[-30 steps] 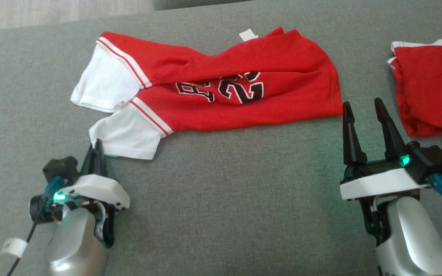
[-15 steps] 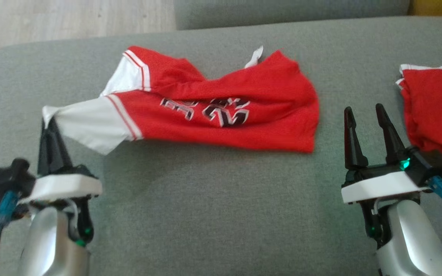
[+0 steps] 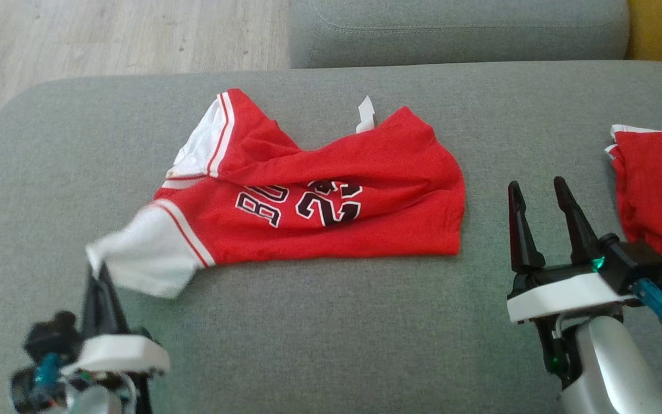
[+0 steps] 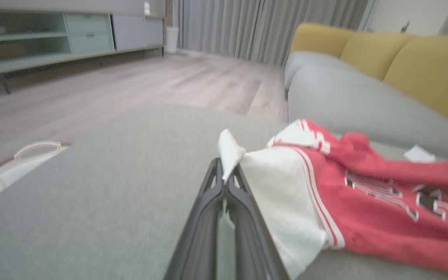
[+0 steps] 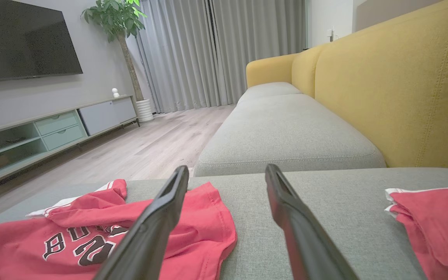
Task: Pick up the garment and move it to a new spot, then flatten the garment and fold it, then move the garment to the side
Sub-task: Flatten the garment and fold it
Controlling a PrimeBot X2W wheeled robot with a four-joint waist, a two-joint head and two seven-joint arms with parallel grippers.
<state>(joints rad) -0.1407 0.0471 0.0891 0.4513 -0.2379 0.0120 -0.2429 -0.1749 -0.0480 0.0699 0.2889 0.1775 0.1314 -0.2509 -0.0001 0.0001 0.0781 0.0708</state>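
Red jersey with white sleeves [image 3: 400, 184], lying crumpled on the grey fabric sofa cushion [image 3: 331, 333].
Left gripper [image 4: 224, 173] clamped on a white sleeve corner, clearest in the left wrist view; right gripper [image 3: 538, 185] spread and empty, beside the hem.

Soft cloth jersey [image 3: 365, 172], matt woven sofa [image 3: 331, 333].
A pale wood floor [image 3: 107, 40] is seen; fingers [image 3: 519, 230] are finished in matt black.

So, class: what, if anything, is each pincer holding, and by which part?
The left pincer is shut on the red jersey, pinching a corner of its white sleeve. The right pincer is open, holding nothing.
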